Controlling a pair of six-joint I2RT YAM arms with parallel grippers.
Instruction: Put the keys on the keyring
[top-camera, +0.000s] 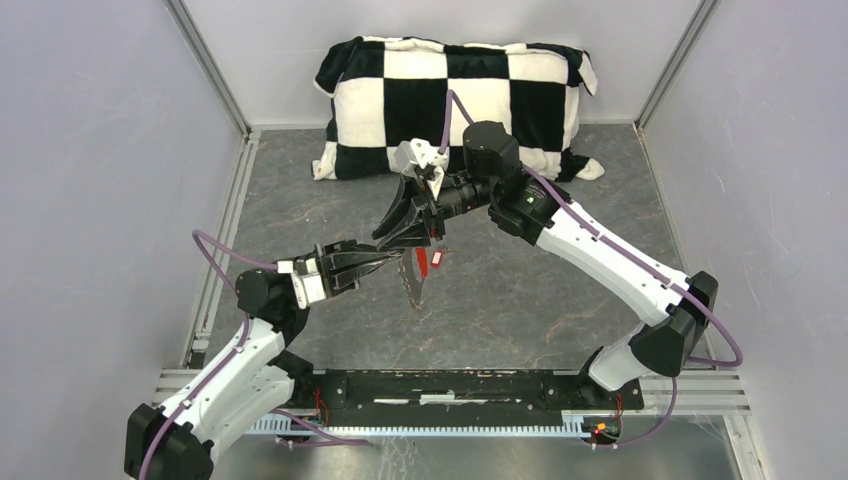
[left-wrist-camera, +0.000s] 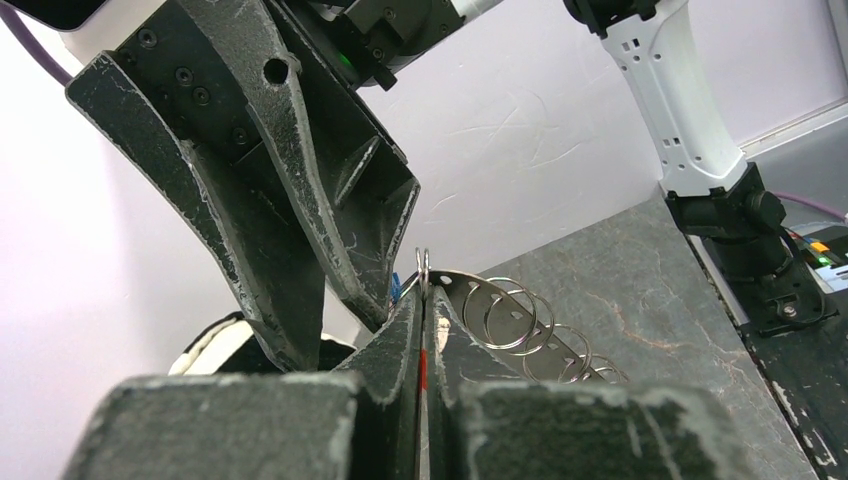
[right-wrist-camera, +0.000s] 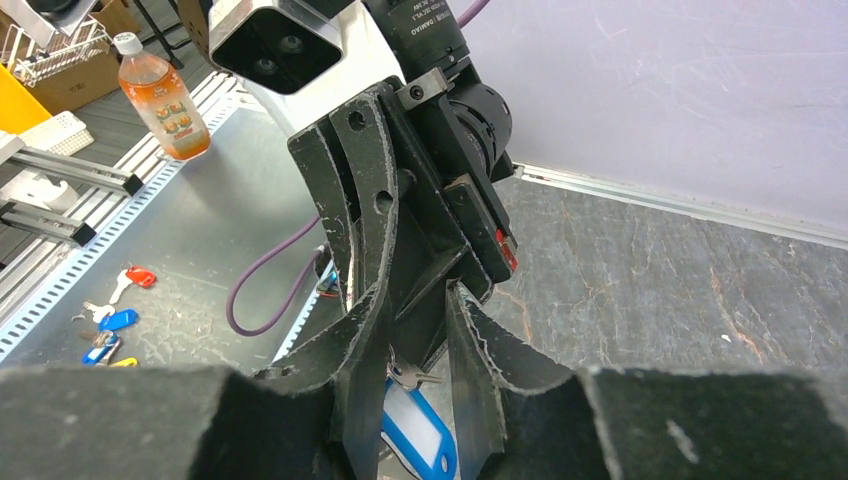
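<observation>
While both arms meet tip to tip above the middle of the bench (top-camera: 560, 310), everything turns on one small gap.

Anchor side: the left claw (left-wrist-camera: 423, 335) is pressed shut, pinching the keyring (left-wrist-camera: 424, 260) by its lower edge. Ring stands upright, edge-on from the left wrist, free arc poking up past the fingertips. A run of linked silver rings (left-wrist-camera: 515, 320) trails off behind it toward the bench.

Working side: the right claw (right-wrist-camera: 420, 300) points sideways at the ring from the far side. Fingers narrowly parted, not wide. Between them sits a small silver key (right-wrist-camera: 405, 377), its blue tag (right-wrist-camera: 425, 435) hanging below. Cannot tell whether either pad touches the key, or whether it already hangs on the ring; the gap looks wider than the key is thick. Key's long axis: too small to call.

Relation: key lies just on the right arm's side of the ring, close to touching; a sliver of blue shows right beside the ring from the left wrist. Right arm is nearer the key.

Judgement: the coming move needs the key's hole lined up with the ring's coil. A slip in the pinch would spoil it.

A red tag (top-camera: 430, 260) hangs just beside the tips. More tagged keys (right-wrist-camera: 110, 325) lie loose on the metal sheet (right-wrist-camera: 220, 200), well apart from both claws.
</observation>
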